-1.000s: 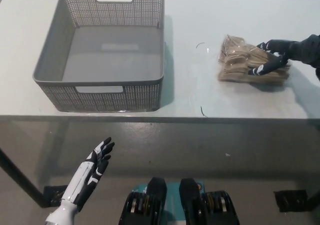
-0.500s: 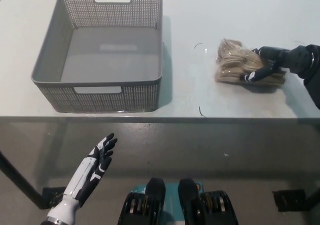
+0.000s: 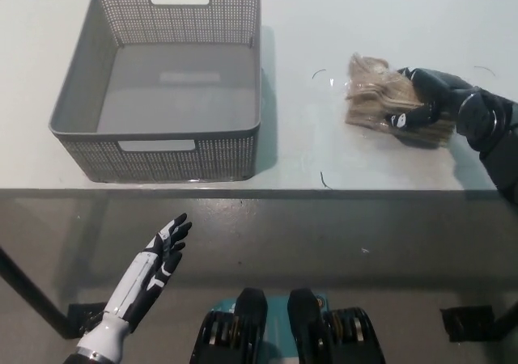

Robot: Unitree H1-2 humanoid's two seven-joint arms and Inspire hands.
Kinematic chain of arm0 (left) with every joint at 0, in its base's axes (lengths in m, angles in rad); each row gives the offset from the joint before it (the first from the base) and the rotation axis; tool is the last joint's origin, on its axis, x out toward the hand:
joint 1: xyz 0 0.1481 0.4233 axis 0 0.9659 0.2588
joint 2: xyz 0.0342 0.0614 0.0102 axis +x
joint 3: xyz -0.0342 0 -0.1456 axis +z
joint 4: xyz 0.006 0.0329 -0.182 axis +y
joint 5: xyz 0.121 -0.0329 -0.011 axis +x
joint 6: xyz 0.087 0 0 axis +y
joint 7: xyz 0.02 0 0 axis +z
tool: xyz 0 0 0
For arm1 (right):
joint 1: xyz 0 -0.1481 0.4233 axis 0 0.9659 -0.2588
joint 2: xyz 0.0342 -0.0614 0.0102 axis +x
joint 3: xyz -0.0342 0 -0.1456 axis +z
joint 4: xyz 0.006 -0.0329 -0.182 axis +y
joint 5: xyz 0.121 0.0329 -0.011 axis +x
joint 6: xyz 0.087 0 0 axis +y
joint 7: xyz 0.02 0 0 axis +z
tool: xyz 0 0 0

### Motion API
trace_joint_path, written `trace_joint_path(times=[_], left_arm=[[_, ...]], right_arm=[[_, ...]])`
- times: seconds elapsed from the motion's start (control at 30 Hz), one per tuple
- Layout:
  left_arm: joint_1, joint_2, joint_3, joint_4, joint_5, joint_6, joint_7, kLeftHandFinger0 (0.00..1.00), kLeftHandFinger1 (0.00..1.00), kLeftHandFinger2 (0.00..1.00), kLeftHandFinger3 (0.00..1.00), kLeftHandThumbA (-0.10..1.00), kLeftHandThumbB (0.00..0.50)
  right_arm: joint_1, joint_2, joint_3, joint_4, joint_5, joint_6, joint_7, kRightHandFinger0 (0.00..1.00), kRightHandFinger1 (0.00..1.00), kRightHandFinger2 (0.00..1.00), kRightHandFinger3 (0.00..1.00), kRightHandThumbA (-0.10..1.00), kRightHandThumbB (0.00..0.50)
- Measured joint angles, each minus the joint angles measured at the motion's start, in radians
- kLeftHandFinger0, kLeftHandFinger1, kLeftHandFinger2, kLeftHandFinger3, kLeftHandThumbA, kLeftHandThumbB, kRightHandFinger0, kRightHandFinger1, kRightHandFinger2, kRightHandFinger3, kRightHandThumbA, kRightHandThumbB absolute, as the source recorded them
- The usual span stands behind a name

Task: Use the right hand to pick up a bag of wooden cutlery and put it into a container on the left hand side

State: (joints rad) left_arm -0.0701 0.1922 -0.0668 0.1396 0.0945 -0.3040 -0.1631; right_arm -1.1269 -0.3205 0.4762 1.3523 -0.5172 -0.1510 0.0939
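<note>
A clear bag of wooden cutlery [image 3: 377,99] lies on the white table [image 3: 324,24], right of centre. My black right hand [image 3: 422,101] is closed around the bag's right end, fingers over its top and one below, and that end looks slightly raised. The grey perforated basket [image 3: 81,97] stands empty on the table's left half. My white left hand [image 3: 158,259] hangs open below the table's front edge at the lower left, holding nothing.
The table's front edge [image 3: 259,190] runs across the middle of the picture, with dark floor below it. Two small thin dark scraps [image 3: 324,179] lie on the table between basket and bag.
My right hand has tightened around the bag and turned its right end up a little; the bag has shifted slightly left. The left hand has hardly moved.
</note>
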Motion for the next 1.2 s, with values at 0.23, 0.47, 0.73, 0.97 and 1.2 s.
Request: trace_joint_path(times=[0.23,0.47,0.73,0.97,1.2], left_arm=[[0.000,0.002,0.000,0.000,0.000,0.003,-0.006,1.00,1.00,1.00,1.00,0.96,0.075],[-0.002,0.009,0.002,0.000,0.000,0.003,-0.007,0.99,1.00,1.00,1.00,0.91,0.043],[-0.003,0.009,0.007,0.000,0.000,0.003,-0.007,0.97,1.00,1.00,1.00,0.90,0.015],[0.001,0.008,0.008,0.000,-0.001,0.003,-0.007,0.98,1.00,1.00,1.00,0.87,0.020],[0.006,0.006,0.007,0.000,-0.003,0.002,-0.008,0.97,1.00,1.00,1.00,0.89,0.019]], right_arm=[[0.043,0.006,-0.045,0.000,0.009,-0.080,-0.134,0.06,0.55,0.90,0.97,-0.10,0.114],[0.032,0.011,-0.140,-0.028,0.034,-0.121,-0.205,0.04,0.53,0.90,1.00,-0.10,0.104],[-0.049,0.024,-0.177,-0.156,0.043,-0.133,-0.208,0.00,0.47,0.84,0.91,-0.10,0.141],[-0.138,0.095,-0.187,-0.262,0.051,-0.132,-0.199,0.00,0.43,0.81,0.85,-0.10,0.171],[-0.192,0.215,-0.180,-0.273,0.057,-0.133,-0.184,0.00,0.39,0.82,0.89,-0.10,0.197]])
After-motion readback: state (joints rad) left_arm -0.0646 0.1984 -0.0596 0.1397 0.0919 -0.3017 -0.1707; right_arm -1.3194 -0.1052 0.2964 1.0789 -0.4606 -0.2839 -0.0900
